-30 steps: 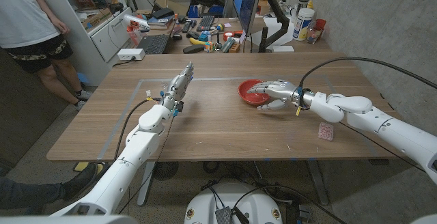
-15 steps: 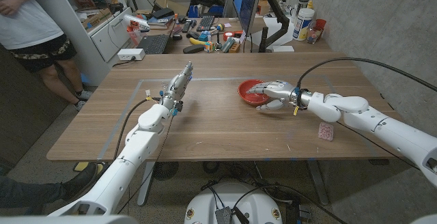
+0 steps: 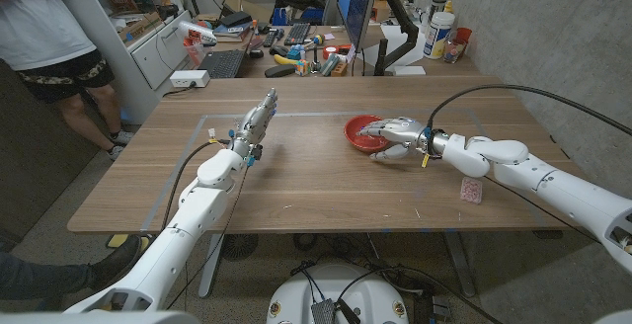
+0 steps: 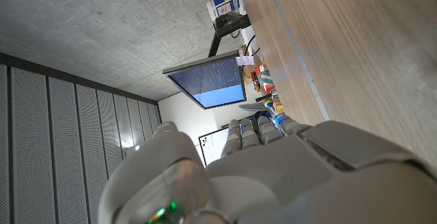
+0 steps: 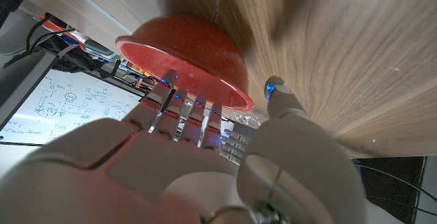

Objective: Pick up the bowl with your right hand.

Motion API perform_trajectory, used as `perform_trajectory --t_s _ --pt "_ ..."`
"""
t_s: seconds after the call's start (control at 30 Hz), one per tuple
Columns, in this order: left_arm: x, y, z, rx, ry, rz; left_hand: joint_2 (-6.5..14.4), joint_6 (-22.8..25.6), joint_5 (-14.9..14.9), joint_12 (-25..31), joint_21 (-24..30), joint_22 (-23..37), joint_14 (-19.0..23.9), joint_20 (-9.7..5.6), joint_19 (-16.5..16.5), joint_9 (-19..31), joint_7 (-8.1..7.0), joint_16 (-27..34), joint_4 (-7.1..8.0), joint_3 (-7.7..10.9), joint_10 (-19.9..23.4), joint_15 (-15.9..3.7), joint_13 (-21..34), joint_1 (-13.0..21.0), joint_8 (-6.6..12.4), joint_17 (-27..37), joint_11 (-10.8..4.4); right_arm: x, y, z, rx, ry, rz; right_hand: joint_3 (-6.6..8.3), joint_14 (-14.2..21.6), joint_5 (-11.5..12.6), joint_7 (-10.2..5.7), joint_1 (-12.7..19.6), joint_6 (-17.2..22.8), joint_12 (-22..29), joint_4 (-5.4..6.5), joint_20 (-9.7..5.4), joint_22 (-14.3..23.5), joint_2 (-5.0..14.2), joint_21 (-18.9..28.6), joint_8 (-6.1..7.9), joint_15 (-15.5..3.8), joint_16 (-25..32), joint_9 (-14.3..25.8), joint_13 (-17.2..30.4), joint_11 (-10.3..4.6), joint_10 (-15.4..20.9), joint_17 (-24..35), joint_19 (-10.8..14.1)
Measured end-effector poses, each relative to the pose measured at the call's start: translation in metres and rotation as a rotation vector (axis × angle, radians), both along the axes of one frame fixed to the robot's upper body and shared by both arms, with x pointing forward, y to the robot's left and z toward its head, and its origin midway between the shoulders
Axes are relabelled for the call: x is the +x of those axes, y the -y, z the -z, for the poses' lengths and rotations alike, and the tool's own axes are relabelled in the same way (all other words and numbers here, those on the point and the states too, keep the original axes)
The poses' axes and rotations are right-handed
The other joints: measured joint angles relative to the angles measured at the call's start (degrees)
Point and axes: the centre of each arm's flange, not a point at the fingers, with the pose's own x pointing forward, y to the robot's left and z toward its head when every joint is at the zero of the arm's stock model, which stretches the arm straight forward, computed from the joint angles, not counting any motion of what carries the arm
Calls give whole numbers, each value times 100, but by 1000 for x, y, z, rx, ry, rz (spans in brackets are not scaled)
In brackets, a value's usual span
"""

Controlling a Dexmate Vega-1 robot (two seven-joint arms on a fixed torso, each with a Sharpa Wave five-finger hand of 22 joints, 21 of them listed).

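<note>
A red bowl (image 3: 360,132) stands upright on the wooden table, right of centre; in the right wrist view the bowl (image 5: 184,50) shows close ahead of the hand. My right hand (image 3: 395,132) is at its right side, fingers (image 5: 179,108) reaching over the rim and into the bowl, thumb (image 5: 281,101) outside the wall with a small gap showing. The bowl still sits on the table. My left hand (image 3: 255,124) is held well above the table left of centre, fingers straight and together, holding nothing; its back (image 4: 273,169) shows in the left wrist view.
A small pink packet (image 3: 471,191) lies near my right forearm. Tape lines (image 3: 202,131) mark the table's left half. A cluttered desk with a monitor (image 3: 355,3) stands behind the far edge. A person (image 3: 49,38) stands at the back left.
My right hand has crept slightly left, further over the bowl's rim. The bowl and my left hand have stayed put. The person at the back left has shifted.
</note>
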Motion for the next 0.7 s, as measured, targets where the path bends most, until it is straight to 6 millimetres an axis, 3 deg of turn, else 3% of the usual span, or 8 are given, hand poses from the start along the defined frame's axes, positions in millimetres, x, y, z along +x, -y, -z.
perform_trajectory --t_s 0.7 --pt "0 -1 -1 1 -6 1 0 1 0 0 0 -1 0 21 -21 0 -2 0 16 -16 -11 0 0 0 0 0 -11 4 3 3 -15 21 15 84 143 0 -129 141 464 44 -12 -3 -1 21 -82 143 0 15 -1 0 -26 192 -6 79"
